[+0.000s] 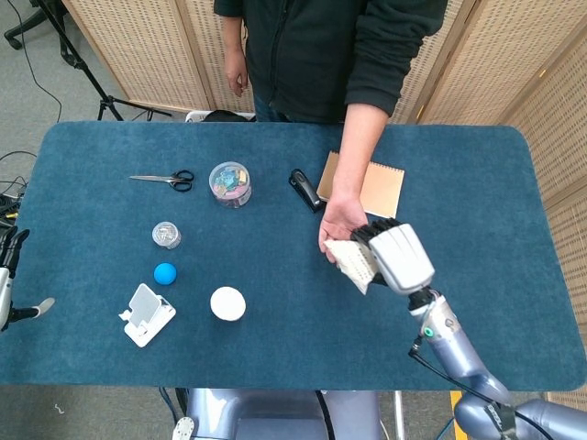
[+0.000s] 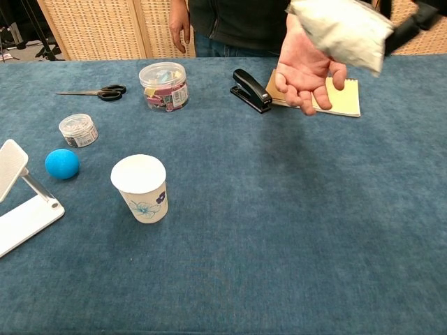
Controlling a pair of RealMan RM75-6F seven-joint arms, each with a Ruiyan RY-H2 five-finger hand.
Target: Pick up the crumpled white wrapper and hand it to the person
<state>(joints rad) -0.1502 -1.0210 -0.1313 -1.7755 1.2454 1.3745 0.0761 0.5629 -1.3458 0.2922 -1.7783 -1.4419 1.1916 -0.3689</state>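
The crumpled white wrapper (image 1: 352, 261) (image 2: 341, 28) is held up off the table by my right hand (image 1: 396, 257), whose dark fingers (image 2: 412, 19) show at the top right of the chest view. The wrapper hangs just over the fingertips of the person's open, palm-up hand (image 1: 337, 223) (image 2: 306, 70); I cannot tell whether they touch. My left hand (image 1: 11, 291) is at the far left table edge, fingers apart and holding nothing.
A black stapler (image 1: 304, 189) and a notebook (image 1: 378, 190) lie beside the person's arm. Scissors (image 1: 165, 180), a clip jar (image 1: 229, 183), a small jar (image 1: 166, 236), a blue ball (image 1: 165, 273), a paper cup (image 1: 227, 303) and a white stand (image 1: 147, 314) sit on the left half.
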